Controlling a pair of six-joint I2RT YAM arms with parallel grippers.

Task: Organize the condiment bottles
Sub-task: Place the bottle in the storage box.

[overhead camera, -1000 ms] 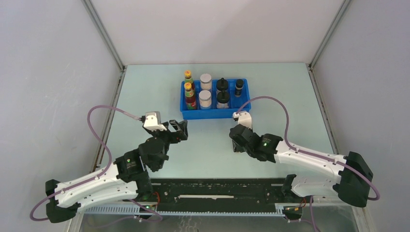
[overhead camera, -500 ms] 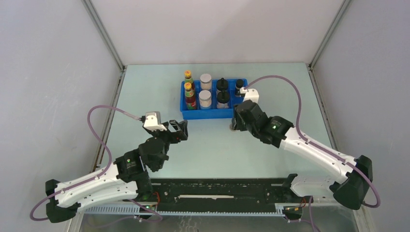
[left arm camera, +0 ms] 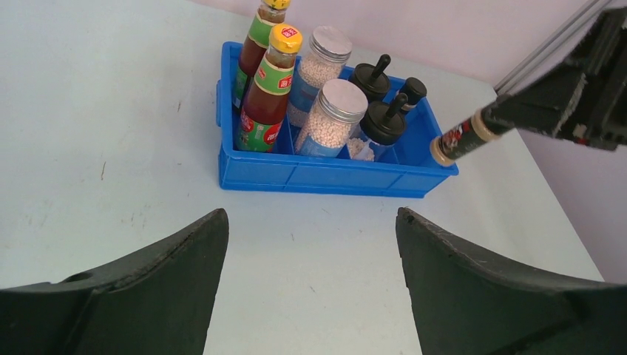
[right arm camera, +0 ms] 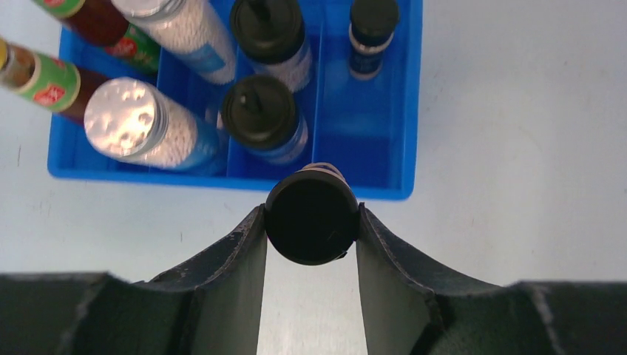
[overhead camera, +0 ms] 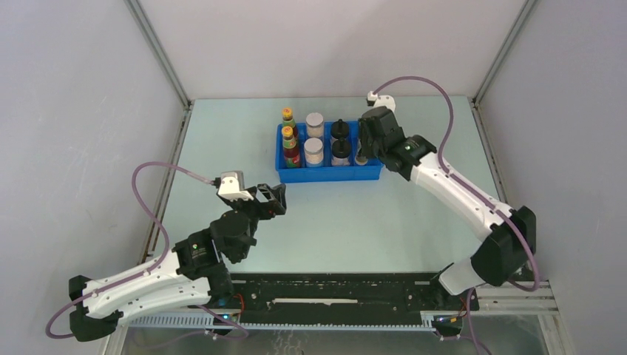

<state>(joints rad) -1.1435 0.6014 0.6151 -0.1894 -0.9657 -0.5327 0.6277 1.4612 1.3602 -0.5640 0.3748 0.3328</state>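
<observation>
table (overhead camera: 333, 222) pale green. blue tray (overhead camera: 329, 176) at far middle, four columns. left gripper (left arm camera: 310, 214) hangs near and left of the tray, jaws wide, nothing between them. right gripper (right arm camera: 310, 211) is above the tray's near right corner, fingers clamped on the black cap of a dark vial (right arm camera: 311, 222); vial tilted, base just over the rim there. in tray, left to right: red-labelled bottles (overhead camera: 290, 144), silver-lidded jars (overhead camera: 314, 150), black-lidded jars (overhead camera: 341, 150), second vial (right arm camera: 372, 33) upright in far right compartment.
</observation>
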